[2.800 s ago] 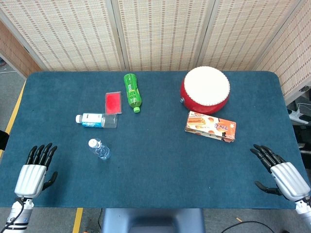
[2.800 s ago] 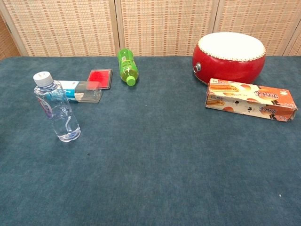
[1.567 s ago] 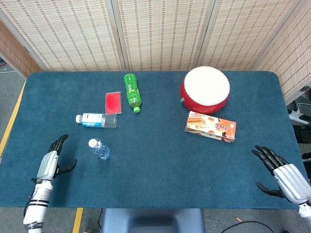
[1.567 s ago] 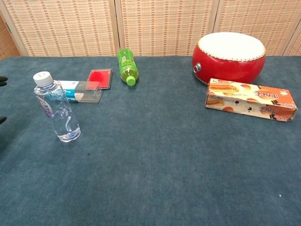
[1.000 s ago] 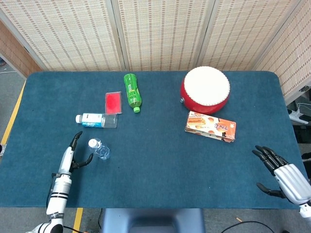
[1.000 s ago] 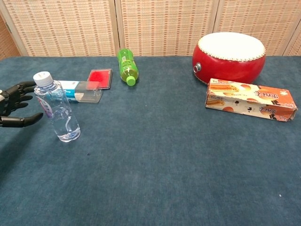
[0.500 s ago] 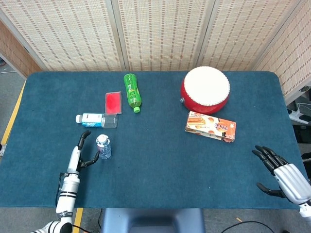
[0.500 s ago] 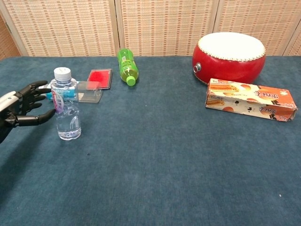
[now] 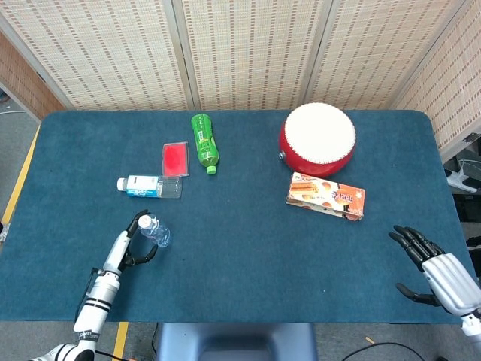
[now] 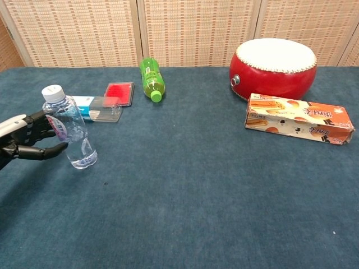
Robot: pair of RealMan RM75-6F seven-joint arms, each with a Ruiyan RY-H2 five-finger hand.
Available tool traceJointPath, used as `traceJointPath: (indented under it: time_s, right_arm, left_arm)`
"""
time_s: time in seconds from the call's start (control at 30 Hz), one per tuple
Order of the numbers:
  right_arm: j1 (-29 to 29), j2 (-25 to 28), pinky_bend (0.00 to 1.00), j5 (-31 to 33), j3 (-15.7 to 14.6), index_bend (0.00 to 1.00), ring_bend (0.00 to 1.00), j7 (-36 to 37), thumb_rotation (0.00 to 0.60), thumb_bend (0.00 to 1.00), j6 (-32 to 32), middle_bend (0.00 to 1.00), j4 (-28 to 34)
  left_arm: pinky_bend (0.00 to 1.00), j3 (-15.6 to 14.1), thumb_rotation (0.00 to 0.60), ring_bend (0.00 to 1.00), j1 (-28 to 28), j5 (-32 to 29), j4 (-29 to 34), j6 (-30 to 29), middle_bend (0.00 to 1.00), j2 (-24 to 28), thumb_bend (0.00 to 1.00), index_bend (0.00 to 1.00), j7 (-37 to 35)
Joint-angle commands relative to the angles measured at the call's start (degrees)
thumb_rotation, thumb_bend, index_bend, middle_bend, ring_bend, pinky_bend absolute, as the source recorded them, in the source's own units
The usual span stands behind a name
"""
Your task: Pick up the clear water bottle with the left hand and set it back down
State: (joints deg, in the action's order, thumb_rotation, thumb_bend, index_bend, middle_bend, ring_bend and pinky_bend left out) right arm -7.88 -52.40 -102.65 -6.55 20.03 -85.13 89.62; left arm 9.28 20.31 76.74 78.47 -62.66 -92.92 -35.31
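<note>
Left hand [image 10: 28, 143] sits at the near-left of the dark blue carpeted table [image 9: 248, 248], fingers [image 10: 49, 149] curled partway round the small clear plastic water bottle with a white cap [image 10: 70, 128]. Dark fingertips lie against the bottle's left side in the chest view; whether the grip has fully closed I cannot tell. Bottle base is on the table, body tilted, cap leaning left toward the hand. In the head view the same hand [image 9: 129, 244] is just left of the bottle [image 9: 154, 231], wrapped at its lower half.

Right hand [image 9: 437, 268] is at the near-right table edge, head view only — fingers spread, holding nothing, well apart from everything.

Rest of the table:
- white and blue tube with a white cap [image 9: 149, 185], lying flat just behind the bottle
- flat red rectangular case [image 9: 175, 159], beside the tube
- green plastic bottle on its side [image 9: 204, 141], cap toward the near edge
- red drum with a white skin [image 9: 318, 139], far right of centre
- orange biscuit box [image 9: 326, 195], lying flat just in front of the drum

Woven cane screens [image 9: 248, 49] stand behind the table.
</note>
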Motion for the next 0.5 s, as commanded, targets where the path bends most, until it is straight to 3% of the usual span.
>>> traceJointPath:
  time_s: [0.03, 0.33, 0.4, 0.5]
  right_arm:
    - [0.0, 0.0, 0.21, 0.0, -0.1, 0.00, 0.00, -0.1, 0.600, 0.17, 0.1, 0.00, 0.1]
    - [-0.2, 0.2, 0.21, 0.1, -0.1, 0.00, 0.00, 0.3, 0.600, 0.17, 0.4, 0.00, 0.2]
    - [-0.2, 0.3, 0.21, 0.1, -0.1, 0.00, 0.00, 0.4, 0.600, 0.17, 0.3, 0.00, 0.2]
    - [-0.2, 0.3, 0.21, 0.1, -0.1, 0.00, 0.00, 0.6, 0.600, 0.17, 0.3, 0.00, 0.1]
  left_arm:
    - [0.01, 0.6, 0.600, 0.02, 0.1, -0.1, 0.5, -0.8, 0.07, -0.9, 0.37, 0.00, -0.5]
    - [0.00, 3.3, 0.600, 0.04, 0.4, -4.1, -0.3, -3.0, 0.07, -6.8, 0.37, 0.00, 1.4]
    - [0.01, 4.5, 0.600, 0.09, 0.0, -5.0, -0.9, -5.3, 0.13, -9.0, 0.38, 0.05, 2.3]
    - [0.02, 5.8, 0.600, 0.23, -0.7, -5.7, -2.4, -8.8, 0.30, -11.7, 0.42, 0.24, 3.6]
